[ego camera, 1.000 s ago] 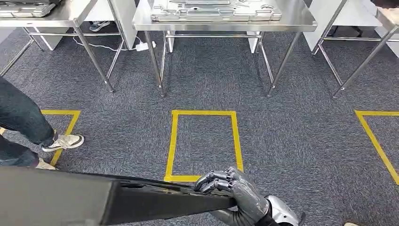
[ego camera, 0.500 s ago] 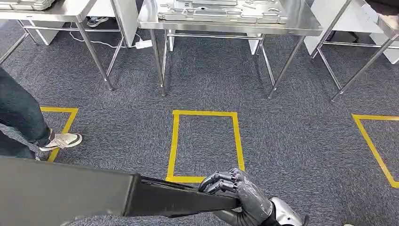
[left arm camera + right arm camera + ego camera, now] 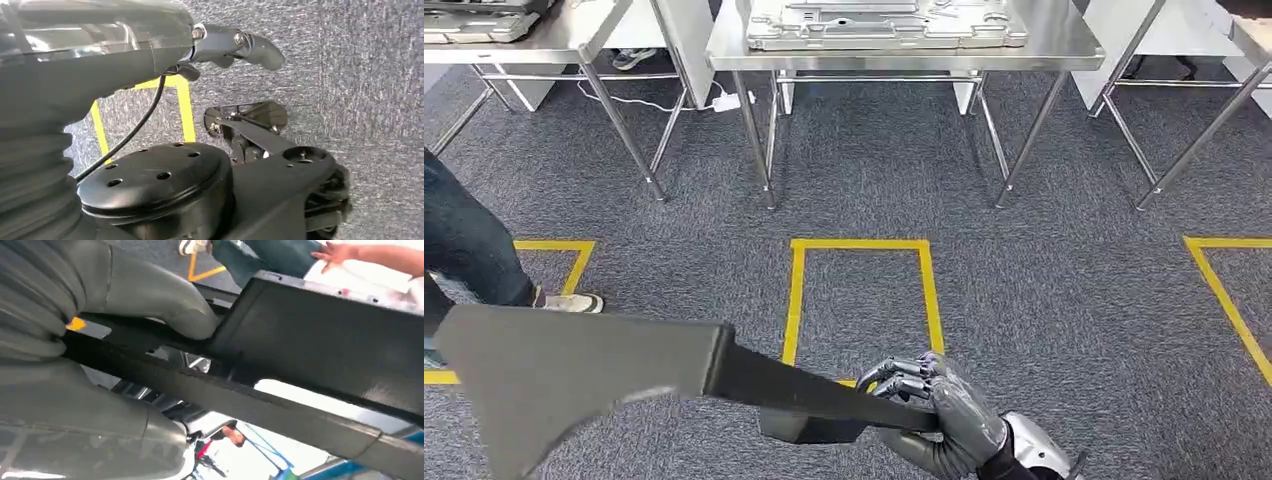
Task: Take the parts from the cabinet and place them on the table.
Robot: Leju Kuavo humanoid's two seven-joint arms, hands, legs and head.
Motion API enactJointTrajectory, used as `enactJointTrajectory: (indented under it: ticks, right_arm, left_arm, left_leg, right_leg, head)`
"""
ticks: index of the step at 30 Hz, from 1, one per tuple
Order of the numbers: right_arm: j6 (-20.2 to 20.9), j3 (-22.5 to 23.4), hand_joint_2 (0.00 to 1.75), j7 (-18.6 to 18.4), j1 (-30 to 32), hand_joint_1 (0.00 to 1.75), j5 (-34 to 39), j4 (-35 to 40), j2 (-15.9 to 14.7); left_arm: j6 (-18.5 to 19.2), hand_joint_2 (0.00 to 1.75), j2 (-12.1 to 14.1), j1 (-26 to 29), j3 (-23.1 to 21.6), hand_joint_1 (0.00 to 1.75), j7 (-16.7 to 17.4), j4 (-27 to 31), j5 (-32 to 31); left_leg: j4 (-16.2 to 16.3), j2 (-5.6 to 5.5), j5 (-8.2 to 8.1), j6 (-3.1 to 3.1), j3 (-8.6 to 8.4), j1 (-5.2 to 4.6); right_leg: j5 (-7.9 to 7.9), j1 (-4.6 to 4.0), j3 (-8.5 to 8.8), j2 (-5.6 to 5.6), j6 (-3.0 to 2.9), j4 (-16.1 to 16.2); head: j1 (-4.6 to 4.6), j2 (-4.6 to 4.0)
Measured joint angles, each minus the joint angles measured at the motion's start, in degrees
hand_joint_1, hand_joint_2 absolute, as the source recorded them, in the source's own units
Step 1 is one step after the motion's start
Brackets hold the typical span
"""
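While the left robot hand is hanging empty, fingers apart, the right robot hand is gripping a long flat black metal part over grey carpet.

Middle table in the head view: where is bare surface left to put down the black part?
The middle table is crowded: a metal tray covers most of it. Bare strips remain at its right end and along the front edge. The right hand holds the black part.

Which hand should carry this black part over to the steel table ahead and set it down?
The right hand: it already grips the black part, with the steel table straight ahead. The left hand hangs toward the floor, holding nothing visible.
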State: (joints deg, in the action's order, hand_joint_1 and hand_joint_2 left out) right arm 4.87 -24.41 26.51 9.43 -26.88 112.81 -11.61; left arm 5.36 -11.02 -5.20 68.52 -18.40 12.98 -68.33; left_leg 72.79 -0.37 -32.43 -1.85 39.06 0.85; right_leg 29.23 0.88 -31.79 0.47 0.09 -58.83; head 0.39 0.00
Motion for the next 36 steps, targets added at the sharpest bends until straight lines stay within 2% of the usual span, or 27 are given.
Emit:
enactJointTrajectory:
  ticks: [2, 3, 4, 6, 8, 9, 11, 12, 13, 14, 15, 17, 18, 19, 21, 22, 23, 24, 25, 27, 28, 29, 30, 32, 33, 34, 36]
  right_arm:
    - [-0.2, 0.0, 1.75, 0.2, 0.0, 1.75, 0.0, -0.6, 0.0]
    - [-0.3, 0.0, 1.75, 0.5, 0.0, 1.75, 0.0, -0.7, 0.0]
    - [-0.3, 0.1, 1.75, 0.7, -0.1, 1.75, 0.0, -0.7, 0.0]
    - [-0.3, 0.2, 1.75, 1.2, -0.3, 1.75, 0.2, -0.7, 0.1]
    - [-0.3, 0.3, 1.75, 1.3, -0.9, 1.75, 0.2, -0.3, 0.0]
    - [-0.3, 0.4, 1.75, 1.3, -1.2, 1.75, 0.3, 0.1, 0.0]
    - [-0.3, 0.6, 1.75, 1.3, -1.7, 1.75, 0.5, 0.5, 0.1]
    - [-0.3, 0.6, 1.75, 1.3, -1.6, 1.75, 0.6, 0.5, 0.0]
    - [-0.2, 0.8, 1.75, 1.3, -1.5, 1.75, 0.7, 0.5, 0.0]
    - [-0.2, 1.0, 1.75, 1.3, -1.4, 1.75, 0.7, 0.5, 0.0]
    - [-0.2, 1.2, 1.75, 1.3, -1.4, 1.75, 0.8, 0.6, 0.0]
    - [-0.3, 1.4, 1.75, 1.4, -1.4, 1.75, 1.0, 0.6, 0.0]
    - [-0.3, 1.4, 1.75, 1.6, -1.4, 1.75, 1.0, 0.7, 0.0]
    - [-0.3, 1.5, 1.75, 1.7, -1.4, 1.75, 1.1, 0.7, 0.1]
    - [-0.3, 1.6, 1.75, 1.9, -0.9, 1.75, 1.1, 0.8, 0.0]
    - [-0.3, 1.7, 1.75, 1.9, -0.7, 1.75, 1.1, 0.9, 0.0]
    - [-0.4, 1.8, 1.75, 1.9, -0.6, 1.75, 1.1, 1.1, 0.1]
    - [-0.5, 1.8, 1.75, 2.0, -0.5, 1.75, 1.2, 1.2, 0.1]
    - [-0.6, 1.9, 1.75, 2.1, -0.5, 1.75, 1.2, 1.3, 0.1]
    - [-0.7, 1.9, 1.75, 2.1, -0.2, 1.75, 1.2, 1.3, 0.2]
    - [-0.8, 1.9, 1.75, 2.1, 0.1, 1.75, 1.2, 1.3, 0.2]
    - [-0.8, 1.9, 1.75, 2.2, 0.3, 1.75, 1.2, 1.3, 0.2]
    - [-0.9, 1.9, 1.75, 2.2, 0.5, 1.75, 1.2, 1.3, 0.2]
    - [-0.9, 1.9, 1.75, 2.3, 0.7, 1.75, 1.2, 1.4, 0.2]
    - [-0.9, 2.0, 1.75, 2.3, 0.8, 1.75, 1.2, 1.5, 0.2]
    - [-1.0, 2.0, 1.75, 2.3, 0.8, 1.75, 1.2, 1.6, 0.2]
    - [-1.0, 2.1, 1.75, 2.4, 0.9, 1.75, 1.2, 1.7, 0.2]
  left_arm:
    - [0.0, 1.75, 0.1, 0.0, -0.2, 0.00, -0.1, 0.0, 0.0]
    - [0.0, 1.75, 0.0, 0.0, -0.2, 0.00, -0.1, -0.1, 0.0]
    - [0.0, 1.75, 0.0, -0.1, -0.2, 0.00, -0.1, -0.1, -0.1]
    - [0.0, 1.75, 0.1, 0.1, -0.2, 0.00, -0.1, 0.0, -0.1]
    - [0.0, 1.75, 0.1, 0.0, -0.3, 0.00, -0.2, 0.0, -0.1]
    - [0.0, 1.75, 0.1, -0.1, -0.3, 0.00, -0.2, 0.0, -0.1]
    - [0.0, 1.75, 0.1, -0.1, -0.3, 0.00, -0.2, 0.0, -0.1]
    - [0.0, 1.75, 0.2, 0.0, -0.3, 0.00, -0.2, 0.0, -0.1]
    - [0.0, 1.75, 0.2, 0.0, -0.3, 0.00, -0.2, 0.0, -0.1]
    - [0.0, 1.75, 0.2, 0.0, -0.3, 0.00, -0.2, 0.0, -0.1]
    - [0.0, 1.75, 0.2, 0.0, -0.3, 0.00, -0.2, 0.0, -0.1]
    - [0.0, 1.75, 0.2, -0.1, -0.3, 0.00, -0.2, 0.0, -0.1]
    - [0.0, 1.75, 0.2, -0.1, -0.3, 0.00, -0.2, -0.1, -0.1]
    - [0.0, 1.75, 0.2, -0.1, -0.3, 0.00, -0.2, 0.0, -0.2]
    - [0.0, 1.75, 0.2, -0.1, -0.3, 0.00, -0.2, 0.0, -0.2]
    - [0.0, 1.75, 0.2, -0.1, -0.3, 0.00, -0.2, 0.0, -0.2]
    - [0.0, 1.75, 0.2, -0.1, -0.3, 0.00, -0.2, 0.0, -0.2]
    - [0.0, 1.75, 0.2, -0.1, -0.4, 0.00, -0.2, 0.0, -0.3]
    - [0.0, 1.75, 0.2, -0.1, -0.4, 0.00, -0.2, 0.0, -0.3]
    - [0.0, 1.75, 0.2, 0.1, -0.4, 0.00, -0.2, 0.0, -0.3]
    - [0.0, 1.75, 0.2, 0.1, -0.4, 0.00, -0.2, 0.0, -0.3]
    - [0.0, 1.75, 0.2, 0.2, -0.4, 0.00, -0.2, 0.0, -0.3]
    - [0.0, 1.75, 0.2, 0.2, -0.4, 0.00, -0.2, 0.0, -0.3]
    - [0.0, 1.75, 0.2, 0.1, -0.4, 0.00, -0.2, 0.0, -0.4]
    - [0.0, 1.75, 0.2, 0.2, -0.5, 0.00, -0.2, 0.0, -0.4]
    - [0.0, 1.75, 0.2, 0.1, -0.5, 0.00, -0.3, -0.1, -0.4]
    - [0.0, 1.75, 0.2, 0.2, -0.6, 0.00, -0.3, -0.1, -0.6]
  left_leg:
    - [-9.9, 0.01, 4.98, -0.16, -4.22, 0.35]
    - [-11.3, -0.11, 3.93, -0.33, -4.87, 0.20]
    - [-11.2, -0.24, 3.90, 0.25, -4.66, 0.20]
    - [-11.3, -0.27, 3.77, 0.84, -4.54, -0.10]
    - [-11.6, -0.15, 3.85, 1.57, -4.76, 0.26]
    - [-11.6, -0.10, 3.78, 1.83, -4.81, 0.31]
    - [-11.6, 0.07, 3.62, 2.13, -4.81, 0.24]
    - [-11.6, 0.12, 3.54, 2.24, -4.83, 0.21]
    - [-11.6, 0.11, 3.49, 2.29, -4.88, 0.20]
    - [-11.6, 0.04, 3.39, 2.38, -5.03, 0.20]
    - [-11.6, -0.06, 3.25, 2.38, -5.25, 0.21]
    - [-11.6, -0.15, 2.94, 2.16, -5.83, 0.21]
    - [-11.7, -0.17, 2.81, 1.94, -5.89, 0.11]
    - [-11.6, -0.22, 2.66, 1.63, -5.72, -0.12]
    - [-12.2, -0.14, 2.76, 1.03, -5.99, -0.01]
    - [-12.4, -0.16, 2.80, 0.62, -6.25, -0.04]
    - [-12.2, -0.14, 2.52, 0.37, -6.45, -0.08]
    - [-10.8, -0.06, 1.76, 0.26, -6.05, -0.16]
    - [-7.3, -0.08, -0.17, 0.26, -4.51, -0.16]
    - [1.9, -0.08, -3.98, 0.19, -0.06, -0.14]
    - [5.1, -0.07, -4.61, 0.13, 1.68, -0.13]
    - [5.1, -0.07, -3.59, 0.10, 2.00, -0.11]
    - [2.5, -0.07, -1.57, 0.14, 1.01, -0.06]
    - [-7.1, -0.06, 3.69, 0.24, -3.19, 0.03]
    - [-10.7, -0.09, 4.42, 0.33, -4.73, 0.09]
    - [-11.7, -0.20, 3.65, 0.50, -5.11, -0.05]
    - [-11.6, -0.24, 3.47, 1.26, -4.81, -0.23]
  right_leg:
    - [0.70, 0.18, 0.66, 0.04, 0.55, -0.4]
    - [1.12, -0.31, 0.45, 0.07, 1.05, -0.8]
    - [1.08, -0.34, 0.33, 0.08, 1.19, -0.7]
    - [0.97, -0.20, 0.49, 0.07, 1.40, -0.3]
    - [1.57, -0.04, 0.50, -0.01, 1.65, -0.8]
    - [2.92, -0.08, -0.59, -0.03, 1.78, -3.0]
    - [6.76, -0.08, -5.13, -0.03, 1.84, -11.5]
    - [7.87, -0.08, -7.38, -0.03, 1.83, -15.5]
    - [7.84, -0.08, -8.81, -0.03, 1.83, -17.6]
    - [6.44, -0.08, -8.92, -0.03, 1.81, -16.9]
    - [3.96, -0.09, -7.80, -0.03, 1.78, -13.8]
    - [-1.56, -0.15, -3.69, -0.05, 1.42, -4.2]
    - [-1.17, -0.34, -2.61, -0.10, 1.30, -2.1]
    - [-0.79, -0.65, -2.33, -0.08, 1.31, -0.8]
    - [-0.66, -0.76, -2.40, 0.03, 1.08, -1.0]
    - [-0.70, -0.70, -2.26, 0.04, 0.90, -0.7]
    - [-0.90, -0.06, -1.77, 0.01, 0.61, -0.2]
    - [-0.77, -0.08, -1.39, -0.02, 0.40, -0.1]
    - [-0.58, -0.07, -1.11, -0.09, 0.08, -0.1]
    - [-0.22, -0.17, -0.66, -0.13, -0.35, -0.1]
    - [-0.05, -0.18, -0.45, -0.12, -0.40, -0.1]
    - [0.20, -0.17, -0.11, -0.08, -0.37, -0.1]
    - [0.46, -0.12, 0.23, 0.01, -0.30, -0.1]
    - [1.14, -0.04, 1.24, 0.13, 0.09, -0.2]
    - [1.55, -0.04, 1.50, 0.13, 0.45, -0.2]
    - [1.99, -0.60, 1.44, 0.20, 0.91, -0.6]
    - [1.60, -0.49, 1.77, 0.21, 1.43, -0.4]
  head:
    - [0.00, 0.00]
    - [0.00, 0.00]
    - [0.11, 0.00]
    - [0.11, 0.00]
    - [0.11, -0.02]
    - [0.11, 0.00]
    - [0.11, 0.00]
    - [0.11, -0.02]
    - [0.11, 0.00]
    - [0.11, 0.00]
    - [0.11, 0.00]
    - [0.11, 0.00]
    - [0.11, 0.00]
    - [0.15, 0.00]
    - [0.13, -0.02]
    - [0.13, 0.00]
    - [0.11, -0.02]
    - [0.09, 0.00]
    - [0.09, 0.00]
    - [0.09, 0.00]
    - [0.09, 0.00]
    - [0.09, 0.00]
    - [0.09, 0.00]
    - [0.09, 0.00]
    - [0.09, 0.00]
    - [0.09, 0.00]
    - [0.13, 0.00]
